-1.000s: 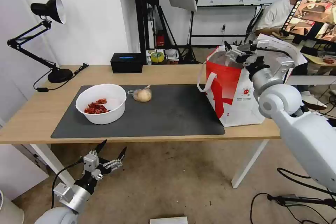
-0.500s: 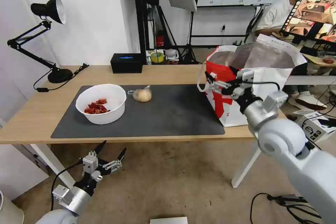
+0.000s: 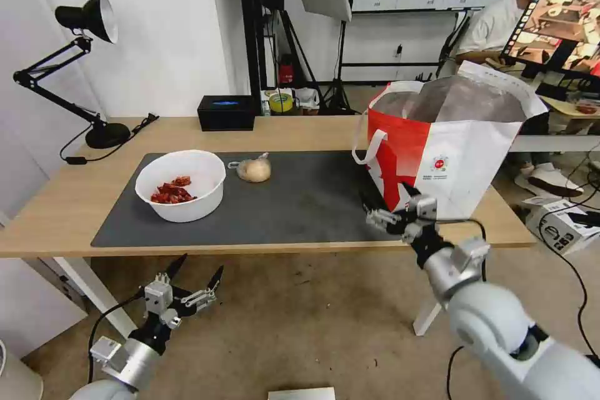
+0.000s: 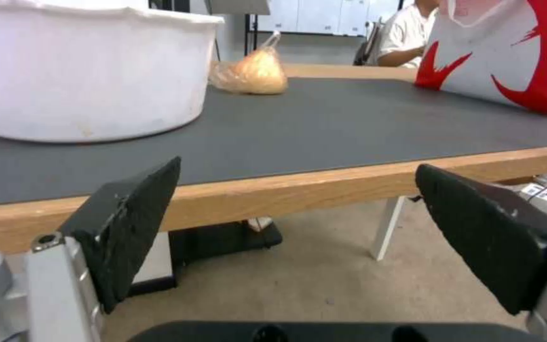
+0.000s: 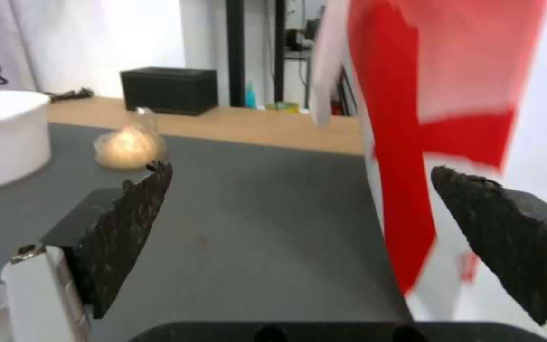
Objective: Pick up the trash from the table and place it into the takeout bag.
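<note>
White bowl [image 3: 181, 184] w/ red scraps sits left-centre of frame on dark mat [image 3: 300, 206]; bagged beige lump [image 3: 254, 170] just beside it. Takeout bag [image 3: 450, 150] stands upright at right, on table [image 3: 62, 212]. Right gripper [image 3: 386, 211] at bag's lower left corner, fingers apart, empty. Left gripper [image 3: 194, 275] lower left, below table edge, fingers apart.

Wide bare stretch of mat [image 3: 312, 200] lying open between takeout bag [image 3: 450, 156] and bagged lump [image 3: 254, 170]; bowl [image 3: 181, 184] blocking beyond the lump, just apart.
</note>
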`<state>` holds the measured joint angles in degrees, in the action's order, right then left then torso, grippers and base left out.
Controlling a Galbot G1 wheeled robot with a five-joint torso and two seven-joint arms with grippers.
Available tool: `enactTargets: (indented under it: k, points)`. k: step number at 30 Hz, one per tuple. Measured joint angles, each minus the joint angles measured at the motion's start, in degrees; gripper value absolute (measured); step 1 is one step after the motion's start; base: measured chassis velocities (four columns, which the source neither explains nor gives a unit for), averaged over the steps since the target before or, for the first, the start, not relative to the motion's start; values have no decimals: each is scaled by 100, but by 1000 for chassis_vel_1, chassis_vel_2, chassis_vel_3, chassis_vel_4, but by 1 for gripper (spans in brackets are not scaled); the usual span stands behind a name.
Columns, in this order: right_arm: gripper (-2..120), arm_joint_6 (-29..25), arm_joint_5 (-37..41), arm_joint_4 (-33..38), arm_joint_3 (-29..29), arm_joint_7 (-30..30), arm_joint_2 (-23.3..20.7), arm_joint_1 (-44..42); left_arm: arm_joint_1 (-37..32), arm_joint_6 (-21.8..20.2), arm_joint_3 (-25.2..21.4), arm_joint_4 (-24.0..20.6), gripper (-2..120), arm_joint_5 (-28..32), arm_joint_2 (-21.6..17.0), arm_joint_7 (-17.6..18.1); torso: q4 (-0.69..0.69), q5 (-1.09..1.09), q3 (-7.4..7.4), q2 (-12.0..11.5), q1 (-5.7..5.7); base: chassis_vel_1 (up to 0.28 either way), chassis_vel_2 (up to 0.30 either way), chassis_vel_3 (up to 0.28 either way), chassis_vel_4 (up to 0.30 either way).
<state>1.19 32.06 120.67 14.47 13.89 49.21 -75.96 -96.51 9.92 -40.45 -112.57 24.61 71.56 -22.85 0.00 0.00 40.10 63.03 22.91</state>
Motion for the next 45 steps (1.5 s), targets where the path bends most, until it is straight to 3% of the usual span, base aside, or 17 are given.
enactTargets:
  k: [12,45]
  points:
    - [100,-269,-335,-139,-79,85,256,-664,1,37,-79,55,100,-2,28,-15,0,0,0,0,0,0,0,0,0]
    - [100,-236,-382,-391,-283,110,314,-667,113,21,-41,167,100,-2,40,-18,0,0,0,-1,1,0,0,0,0]
